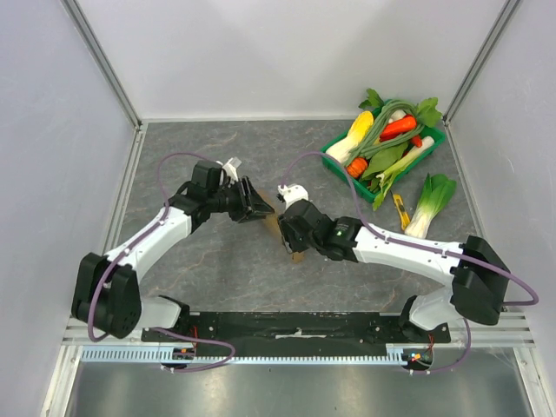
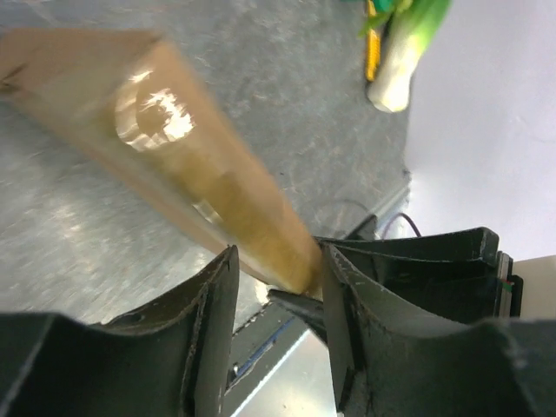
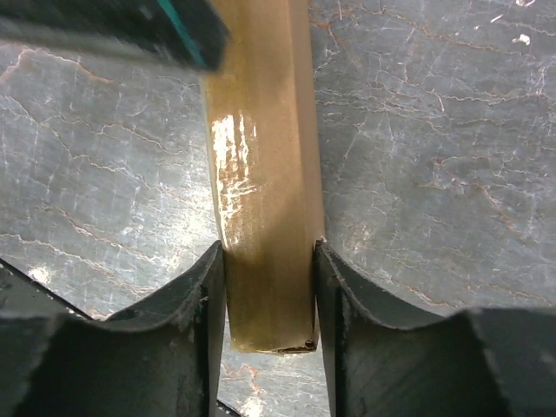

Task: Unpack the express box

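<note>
Grey marbled tabletop (image 1: 200, 278) lies under both arms. Left of centre, the left gripper (image 1: 266, 208) has its black fingers partly open beside the small flat plain brown cardboard express box (image 2: 174, 148). It does not appear to be pinching it, though contact on one side is hard to judge in the blurred wrist view. The express box hangs mid-table between the grippers, mostly hidden from above. The right gripper (image 3: 269, 261) clamps one end of it, both fingers pressed against its sides. Far right, a green rectangular plastic tray (image 1: 335, 163) holds vegetables, with a white-and-green leafy vegetable (image 1: 430, 204) just beside it.
</note>
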